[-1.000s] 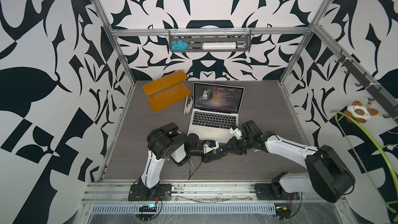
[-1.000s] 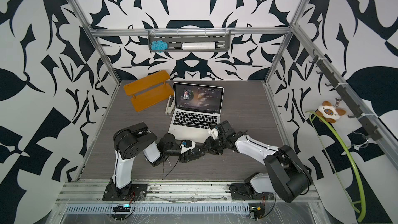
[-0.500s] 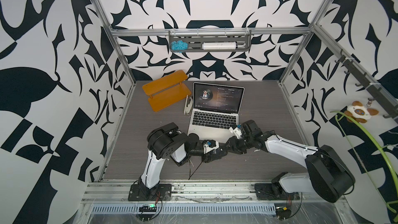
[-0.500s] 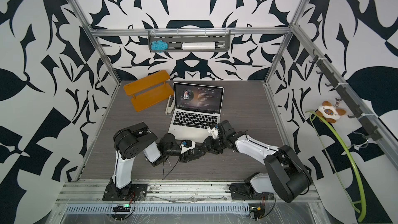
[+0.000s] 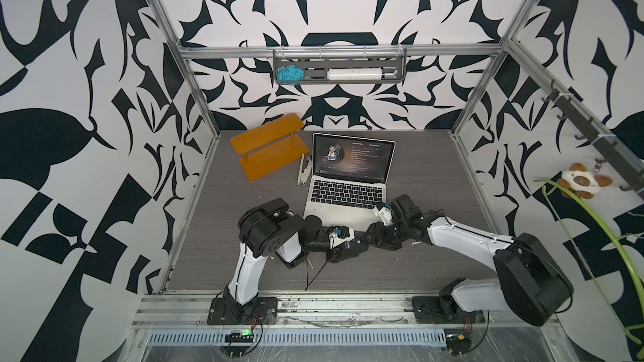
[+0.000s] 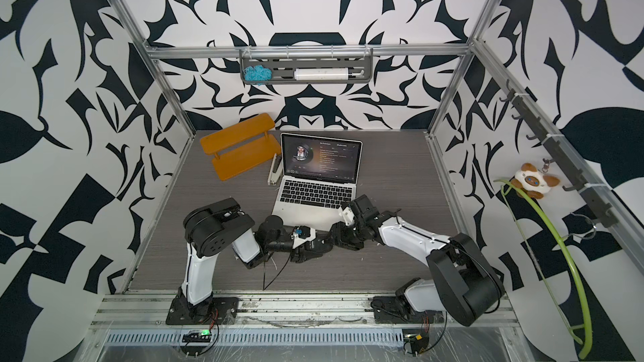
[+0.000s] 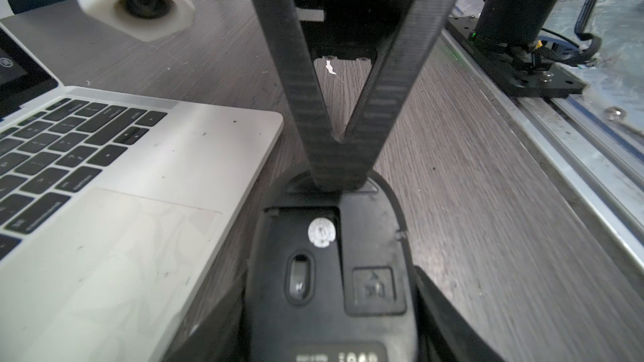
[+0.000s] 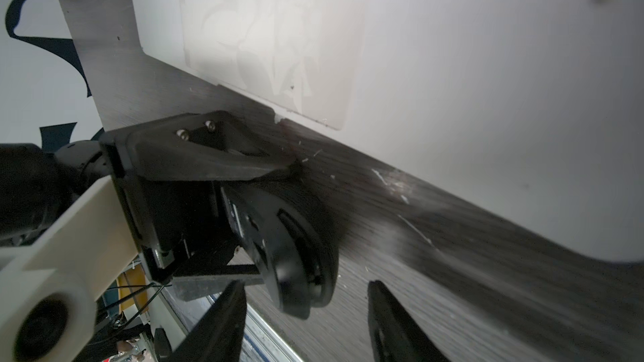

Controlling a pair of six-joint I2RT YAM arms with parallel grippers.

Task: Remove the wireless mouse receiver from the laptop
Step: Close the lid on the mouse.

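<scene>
Barely any arm travel against a second back in both top views. The one change is the right gripper [image 8: 305, 287] spreading its jaws. Its fingers [image 8: 224, 318] now stand apart in its own wrist view, with nothing visibly pinched between them. From the left wrist view the tips crowd the front end of the mouse [image 7: 369, 224]; can't tell whether they touch it.

Meanwhile the left gripper [image 7: 331, 283] is clamped on the black mouse by its sides. The underside is turned up, with the sensor window and switch showing, just beside the front right corner of the laptop [image 5: 348, 193]. Can't tell whether the mouse rests on the table [image 5: 435, 175] or hangs clear of it.

Laptop sits open mid-table toward the back, screen lit, both arms meeting in front of it. An orange rack [image 5: 268, 149] lies close by to its left and is not involved.

The receiver is not visible in any view. The laptop's right edge near the front shows nothing sticking out. The rear stretch of that edge is in clear sight in both top views.

Progress, as a judgement: the receiver is probably already out of the laptop, and this looks like handling at the mouse afterwards, likely stowing it, but that is unconfirmed. Still to do: confirm the port is bare, find where the receiver ended up, set the mouse down and back both arms off.
</scene>
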